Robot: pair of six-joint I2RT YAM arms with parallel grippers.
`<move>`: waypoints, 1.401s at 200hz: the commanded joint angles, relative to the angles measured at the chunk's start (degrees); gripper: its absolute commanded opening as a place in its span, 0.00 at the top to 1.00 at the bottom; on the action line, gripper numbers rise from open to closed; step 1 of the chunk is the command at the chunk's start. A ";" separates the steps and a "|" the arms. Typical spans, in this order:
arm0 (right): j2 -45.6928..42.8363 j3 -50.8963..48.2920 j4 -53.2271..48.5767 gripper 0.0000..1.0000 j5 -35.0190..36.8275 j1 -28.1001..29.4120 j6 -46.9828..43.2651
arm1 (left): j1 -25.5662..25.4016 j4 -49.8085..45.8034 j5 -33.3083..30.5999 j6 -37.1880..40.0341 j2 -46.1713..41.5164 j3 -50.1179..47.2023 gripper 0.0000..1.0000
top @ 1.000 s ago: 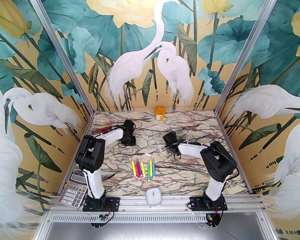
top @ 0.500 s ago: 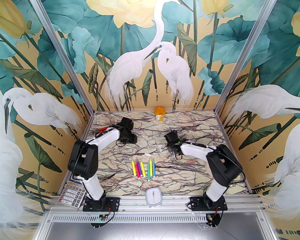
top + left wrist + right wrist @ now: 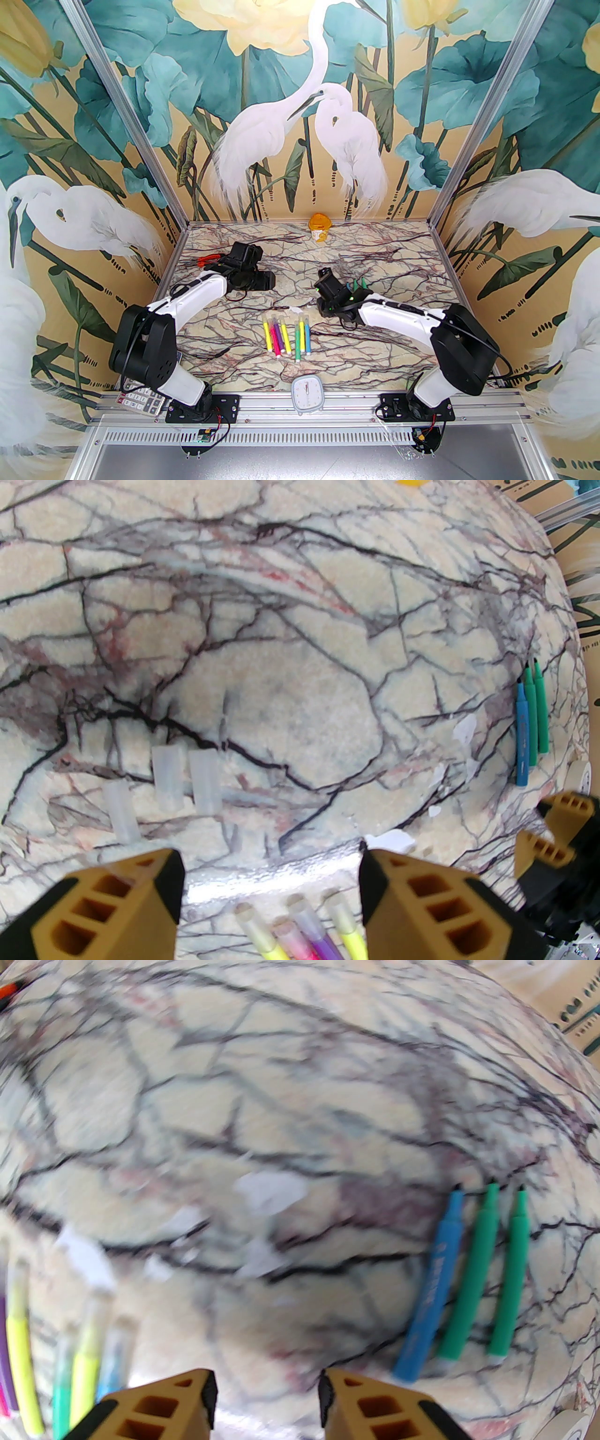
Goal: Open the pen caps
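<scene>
Both arms stretched out over the table. Left gripper (image 3: 269,871) spread, empty; right gripper (image 3: 267,1389) spread, empty. Three pen caps (image 3: 168,780) loose on tabletop (image 3: 304,691); three uncapped pens (image 3: 468,1278) apart to the right. Orange-lidded cup (image 3: 320,227): contents unseen.

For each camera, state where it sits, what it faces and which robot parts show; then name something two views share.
Top external: high behind the robot, looking down at the table; left arm and right arm show.
Left wrist: on the left arm, looking down past the open left end effector at three clear caps.
Right wrist: on the right arm, looking down past the open right end effector at the table.
Shared: both wrist views show the three uncapped pens.
</scene>
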 commanded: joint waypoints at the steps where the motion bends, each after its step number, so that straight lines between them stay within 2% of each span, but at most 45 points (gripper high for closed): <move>1: -1.29 -0.52 -3.01 0.55 -1.78 2.60 2.86 | 0.34 3.85 -1.29 -1.01 -2.08 -1.43 0.33; 36: 0.44 -0.31 -4.21 0.49 -2.57 6.20 6.65 | 0.33 6.66 -1.15 -1.50 -3.33 -3.67 0.32; 82: 4.72 1.33 -4.42 0.49 -5.00 9.71 10.71 | 0.46 10.10 -3.20 -2.36 -5.45 -6.15 0.25; 148: 10.61 4.80 -5.03 0.49 -6.45 11.61 11.00 | 0.42 11.28 -4.10 -1.63 -6.37 -7.77 0.24; 280: 14.64 5.69 -8.81 0.64 -2.73 10.92 12.07 | 0.53 12.10 -3.75 -1.38 -6.54 -9.00 0.23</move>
